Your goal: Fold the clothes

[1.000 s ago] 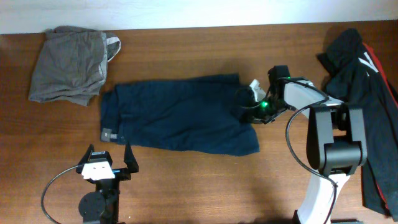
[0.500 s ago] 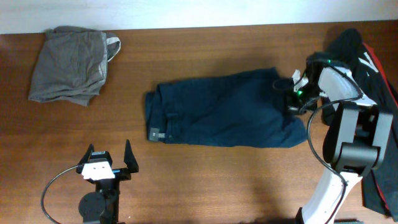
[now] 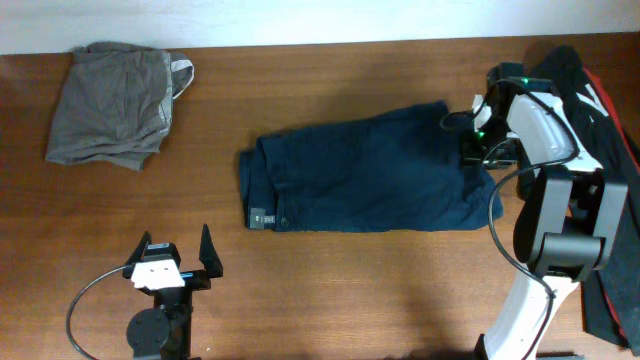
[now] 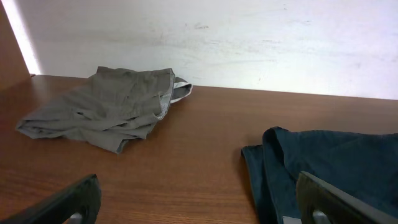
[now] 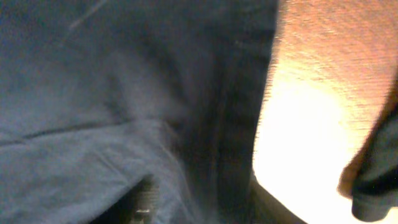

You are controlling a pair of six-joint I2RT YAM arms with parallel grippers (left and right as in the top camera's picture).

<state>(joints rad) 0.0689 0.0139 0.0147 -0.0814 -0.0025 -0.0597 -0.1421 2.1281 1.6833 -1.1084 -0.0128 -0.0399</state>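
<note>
The dark navy trousers (image 3: 370, 175) lie flat across the middle of the table, waistband to the left with a small pale label (image 3: 258, 216). My right gripper (image 3: 478, 140) sits low on their right end. In the right wrist view the blurred denim (image 5: 93, 74) fills the left two thirds of the frame, and the right gripper (image 5: 205, 208) has its fingers apart with a fold of cloth lying between them. My left gripper (image 3: 175, 250) stands wide open near the front left, holding nothing. From the left wrist view the left gripper (image 4: 202, 205) faces the pale wall, with the trousers' waistband (image 4: 336, 155) off to the right.
A crumpled grey garment (image 3: 115, 100) lies at the back left corner, also seen as the grey garment (image 4: 106, 109) by the pale wall. A black and red garment (image 3: 590, 120) is heaped along the right edge beside the right arm's base.
The right gripper dragged the trousers to the right across the table, then its jaws parted. The left arm has not moved.
</note>
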